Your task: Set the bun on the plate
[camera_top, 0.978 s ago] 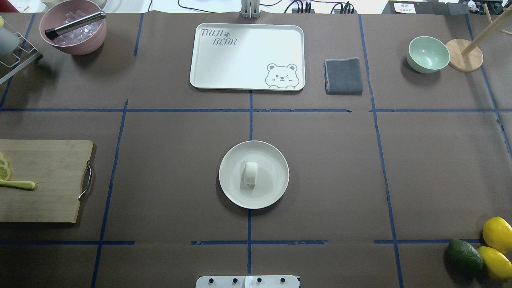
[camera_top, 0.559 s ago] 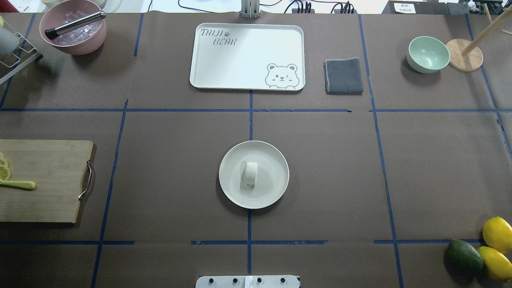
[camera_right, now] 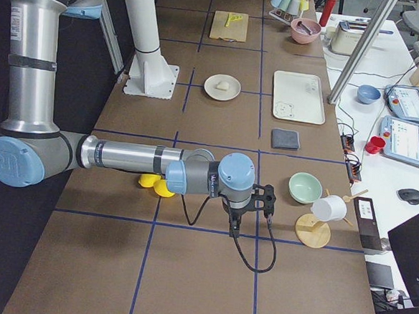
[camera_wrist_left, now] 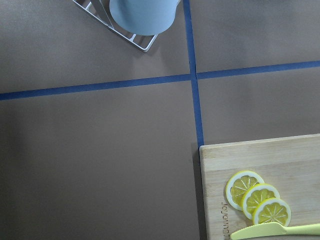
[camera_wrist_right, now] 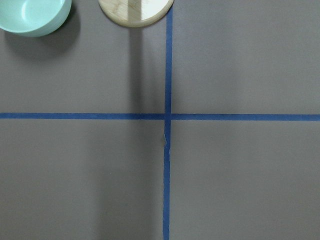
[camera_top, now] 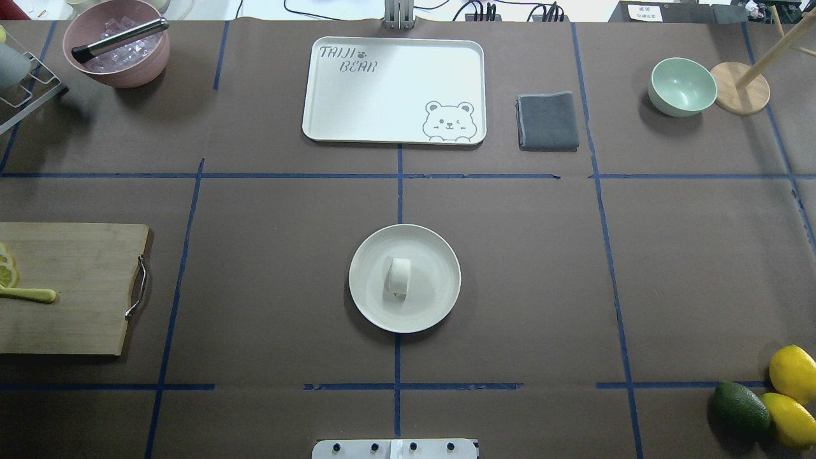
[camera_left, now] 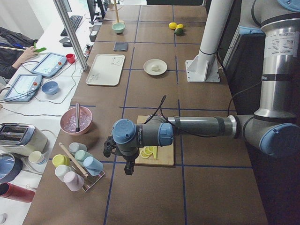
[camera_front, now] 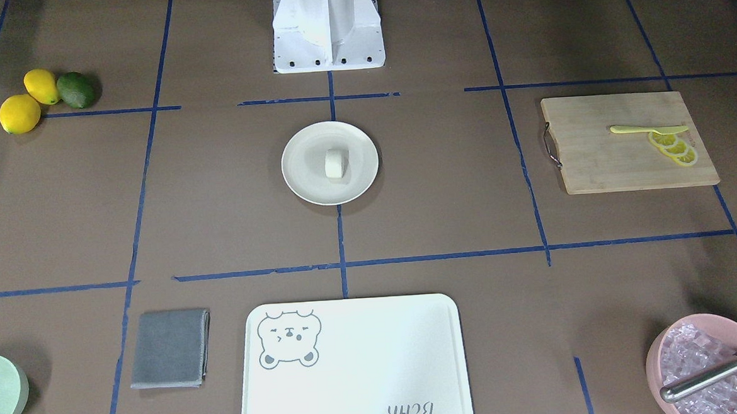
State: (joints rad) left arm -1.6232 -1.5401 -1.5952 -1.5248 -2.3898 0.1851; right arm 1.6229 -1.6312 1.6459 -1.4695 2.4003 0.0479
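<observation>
The small white bun (camera_top: 400, 277) rests near the middle of the round cream plate (camera_top: 440, 255) at the table's centre, also seen from the front as the bun (camera_front: 335, 164) on the plate (camera_front: 300, 173). No gripper touches it. My left gripper (camera_left: 127, 167) hangs over the table's left end by the cutting board, far from the plate; it is open. At the table's right end my right gripper (camera_right: 233, 225) hangs near the green bowl, and it is open too. Neither wrist view shows fingers.
A bear-print tray (camera_top: 394, 89), grey cloth (camera_top: 547, 120) and green bowl (camera_top: 682, 86) lie along the far side. A pink bowl of ice (camera_top: 116, 42) sits far left. The cutting board (camera_top: 70, 287) holds lemon slices. Lemons and an avocado (camera_top: 739, 407) lie near right.
</observation>
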